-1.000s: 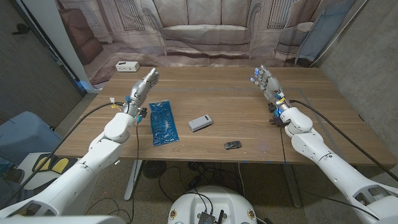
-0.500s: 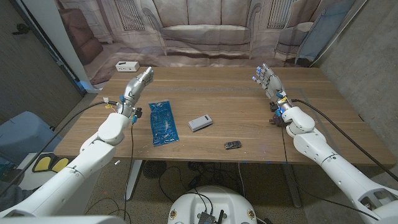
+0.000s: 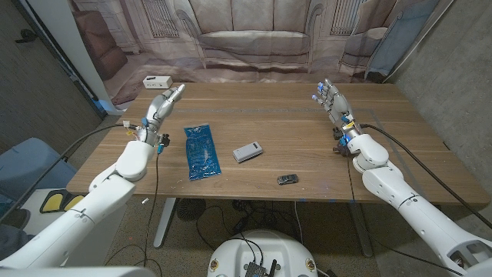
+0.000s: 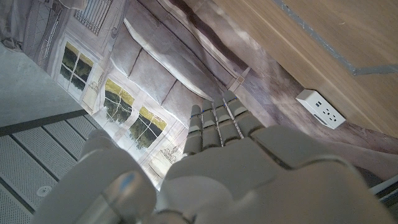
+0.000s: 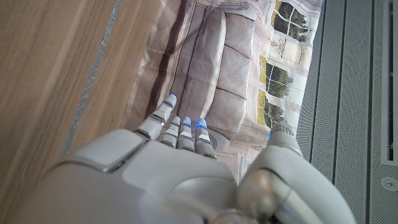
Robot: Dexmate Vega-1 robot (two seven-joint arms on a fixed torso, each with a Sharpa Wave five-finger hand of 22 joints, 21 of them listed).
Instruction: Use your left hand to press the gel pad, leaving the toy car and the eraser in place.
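Surface (image 3: 307, 115): wooden tabletop, plank grain running across, seen whole from the head view.

Gel pad (image 3: 201, 151): blue, oblong, lying flat on the surface left of centre, long axis running away from the robot. Nothing touches it.

Eraser (image 3: 247, 151): pale grey block, flat on the surface, just right of the gel pad and apart from it.

Toy car (image 3: 287, 179): small and dark, near the front edge, right of the eraser and nearer the robot; details too small to make out.

Left hand (image 3: 162, 105): raised over the far left part of the surface, beyond and to the left of the gel pad, well apart from it. Fingers extended and close together, pointing toward the far edge; it holds nothing. In the left wrist view the same hand (image 4: 224, 168) shows its palm side with straight fingers (image 4: 214, 121).

Right hand (image 3: 331, 101): raised over the far right part of the surface, fingers spread and pointing level toward the far edge, holding nothing; well apart from the toy car. The right wrist view shows its palm side; the hand is clear of the surface.

Power strip (image 3: 157, 81): white, at the far left corner, just beyond the left hand; its sockets appear in the left wrist view (image 4: 319, 108).

Backdrop (image 3: 254, 35): printed sofa scene behind the surface.
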